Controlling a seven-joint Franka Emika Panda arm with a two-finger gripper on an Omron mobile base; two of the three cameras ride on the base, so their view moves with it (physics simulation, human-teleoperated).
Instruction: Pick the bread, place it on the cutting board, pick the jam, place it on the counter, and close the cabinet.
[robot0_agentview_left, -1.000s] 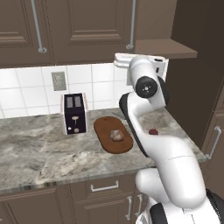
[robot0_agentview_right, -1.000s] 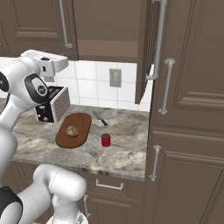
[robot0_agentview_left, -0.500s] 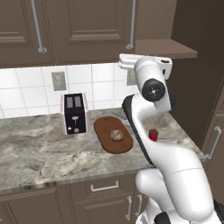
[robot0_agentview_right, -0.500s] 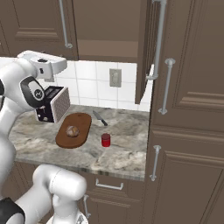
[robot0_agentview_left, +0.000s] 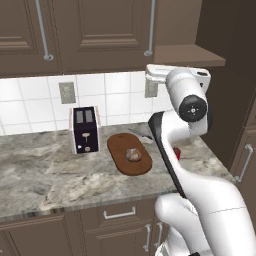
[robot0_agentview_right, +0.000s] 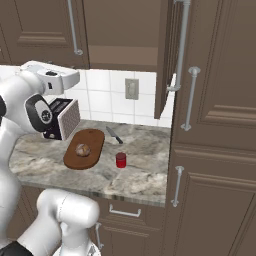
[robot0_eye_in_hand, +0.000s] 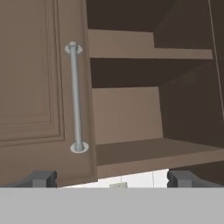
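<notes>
Dark brown wood fills my hand camera: the cabinet (robot0_eye_in_hand: 127, 105) stands open, its bare shelves in the centre and right of the frame, a shut neighbouring door with a long silver bar handle (robot0_eye_in_hand: 75, 96) at the left. My gripper (robot0_eye_in_hand: 111, 178) is spread wide and holds nothing, its fingertips (robot0_eye_in_hand: 40, 178) at the bottom edge. In the right base view the open door (robot0_agentview_right: 169, 55) juts edge-on toward me at upper centre, its own handle (robot0_agentview_right: 182, 45) along the front edge. I judge that door stiff and hinged, light to swing, so a flat push on its panel should serve better than a pinch on the slick bar. The bread (robot0_agentview_right: 82, 149) sits on the cutting board (robot0_agentview_right: 95, 137), and the jam (robot0_agentview_right: 120, 160) stands on the counter (robot0_agentview_right: 145, 175) just beside it. My arm is raised, elbow bent, the hand level and aimed up at the cabinet.
</notes>
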